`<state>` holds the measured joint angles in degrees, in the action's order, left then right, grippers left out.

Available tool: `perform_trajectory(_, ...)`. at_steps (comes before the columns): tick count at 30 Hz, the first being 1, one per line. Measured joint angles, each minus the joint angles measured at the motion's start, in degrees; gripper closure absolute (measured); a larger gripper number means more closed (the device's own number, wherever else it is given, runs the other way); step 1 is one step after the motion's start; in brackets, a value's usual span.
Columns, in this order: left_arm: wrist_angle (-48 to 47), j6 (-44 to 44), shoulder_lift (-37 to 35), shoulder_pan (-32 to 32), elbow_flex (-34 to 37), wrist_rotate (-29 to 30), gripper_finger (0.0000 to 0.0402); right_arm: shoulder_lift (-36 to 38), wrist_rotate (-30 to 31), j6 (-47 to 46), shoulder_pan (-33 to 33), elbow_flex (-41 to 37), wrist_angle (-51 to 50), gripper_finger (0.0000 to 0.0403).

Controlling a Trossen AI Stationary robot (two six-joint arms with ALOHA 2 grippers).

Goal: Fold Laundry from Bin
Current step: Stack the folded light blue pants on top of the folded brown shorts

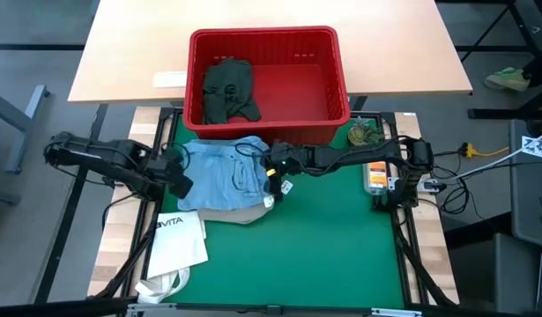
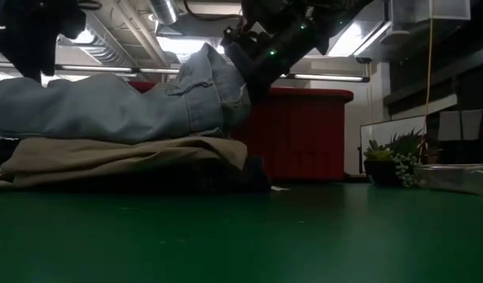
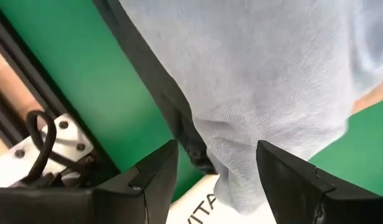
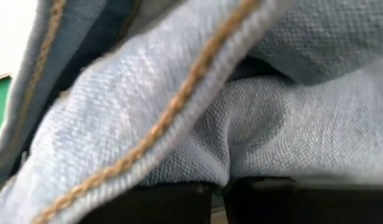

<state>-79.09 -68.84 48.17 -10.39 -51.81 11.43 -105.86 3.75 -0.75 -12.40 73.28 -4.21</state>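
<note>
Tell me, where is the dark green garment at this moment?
In the high view the dark green garment lies inside the red bin, in its left part, beyond the light blue jeans.

Both arms (image 1: 341, 158) black, jointed, w/ cables along them. Left gripper (image 3: 216, 180): two black angular fingers. Right wrist shows small green lights (image 2: 271, 53), yellow tag (image 1: 272, 173).
</note>
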Motion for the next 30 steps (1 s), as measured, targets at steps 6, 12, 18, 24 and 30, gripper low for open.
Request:
perform_trajectory(6, 3.64, 0.63, -5.99, -0.15, 0.00, 7.83, 0.0192, 0.00, 3.18, -3.86, 0.00, -0.02, -3.63, 0.0340)
perform_trajectory(12, 16.08, 9.42, -8.22, -1.71, 0.00, 20.87, 0.0192, 0.00, 4.69, -6.15, 0.00, -0.04, -6.54, 0.0273)
perform_trajectory(18, 19.53, 12.57, -5.59, -2.78, 0.00, 24.19, 0.0192, 1.12, 3.56, -0.27, -0.45, -0.07, -15.13, 0.0252)
perform_trajectory(24, 19.56, 12.07, -0.47, -2.78, 0.00, 20.19, 0.0192, 6.38, 11.40, 3.89, -0.76, -0.07, -25.49, 0.0255)
perform_trajectory(30, 19.89, 12.07, 5.30, -3.12, 0.00, 12.20, 0.0192, 11.44, 12.52, 4.07, 1.13, -0.07, -29.44, 0.0255)
